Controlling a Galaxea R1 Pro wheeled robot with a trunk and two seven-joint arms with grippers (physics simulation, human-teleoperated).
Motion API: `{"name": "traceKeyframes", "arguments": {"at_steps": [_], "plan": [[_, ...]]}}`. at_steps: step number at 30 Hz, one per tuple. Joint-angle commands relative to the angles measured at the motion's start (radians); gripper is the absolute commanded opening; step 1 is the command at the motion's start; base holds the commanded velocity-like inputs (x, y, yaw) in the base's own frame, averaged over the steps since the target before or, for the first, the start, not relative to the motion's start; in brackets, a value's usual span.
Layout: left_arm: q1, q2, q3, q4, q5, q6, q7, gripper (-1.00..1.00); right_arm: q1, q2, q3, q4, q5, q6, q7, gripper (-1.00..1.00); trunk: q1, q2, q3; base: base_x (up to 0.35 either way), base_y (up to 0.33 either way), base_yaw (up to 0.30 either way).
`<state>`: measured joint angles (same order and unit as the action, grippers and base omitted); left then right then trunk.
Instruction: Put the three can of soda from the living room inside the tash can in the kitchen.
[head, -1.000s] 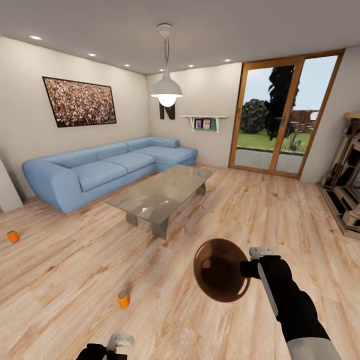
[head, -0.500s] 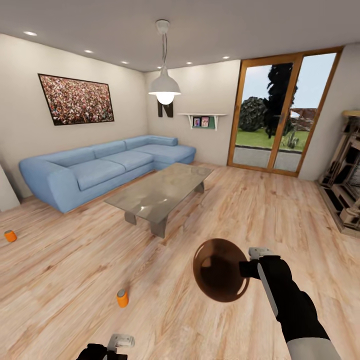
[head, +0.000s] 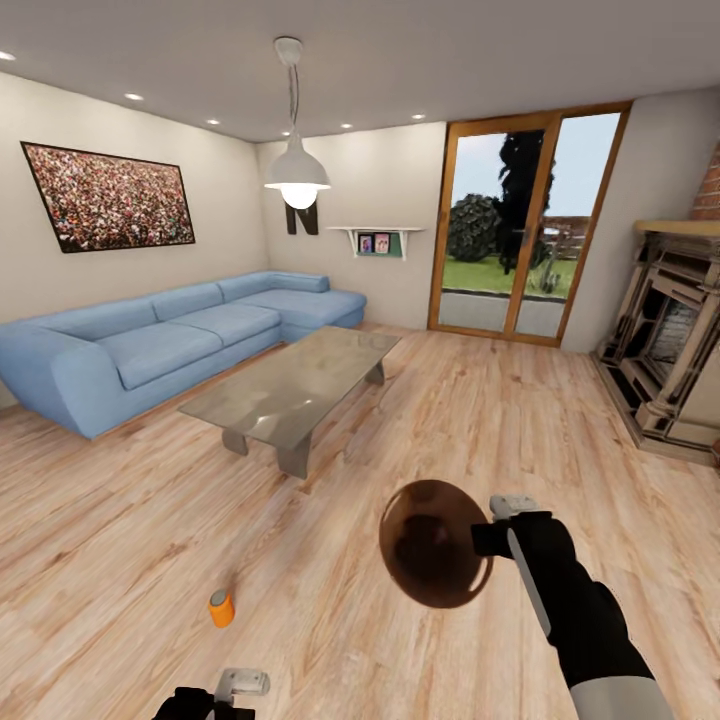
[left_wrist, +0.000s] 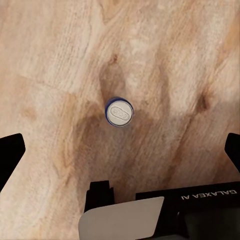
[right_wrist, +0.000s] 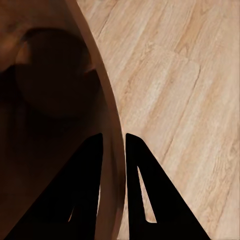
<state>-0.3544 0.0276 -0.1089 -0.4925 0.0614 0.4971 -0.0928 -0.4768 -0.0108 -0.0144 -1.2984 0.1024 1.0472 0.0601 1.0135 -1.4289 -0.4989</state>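
Trash can (head: 432, 545), round, copper-brown with a dark inside showing no contents: carried above the wood floor (head: 450, 420) by the right pincer (right_wrist: 114, 150), whose two fingers clamp its rim, one inside the wall and one outside. Soda can (head: 221, 608), orange with a grey top: upright on the floor near the left pincer (left_wrist: 120, 145), whose finger tips sit wide apart over the can (left_wrist: 119, 112). Legible writing: "GALAXEA AI", upside down on the left wrist housing (left_wrist: 200, 197); blue corner sofa (head: 150, 345) and glass coffee table (head: 295, 385) stand beyond.
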Motion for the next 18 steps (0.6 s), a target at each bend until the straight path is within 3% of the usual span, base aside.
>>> {"name": "traceKeyframes", "arguments": {"at_steps": [1, 18], "plan": [[0.000, 0.000, 0.000, 0.000, 0.000, 0.000, 0.000, 1.00, 0.000, 0.000, 0.004, -0.001, -0.008, 0.000, 0.003, -1.00, 0.000, 0.000, 0.000, 0.000, 0.000, -0.012], [0.000, 0.000, 0.000, 0.000, 0.000, 0.000, 0.001, 1.00, 0.001, 0.000, 0.011, -0.001, -0.010, 0.000, 0.003, -1.00, 0.000, 0.000, 0.000, 0.000, 0.000, -0.002]]}}
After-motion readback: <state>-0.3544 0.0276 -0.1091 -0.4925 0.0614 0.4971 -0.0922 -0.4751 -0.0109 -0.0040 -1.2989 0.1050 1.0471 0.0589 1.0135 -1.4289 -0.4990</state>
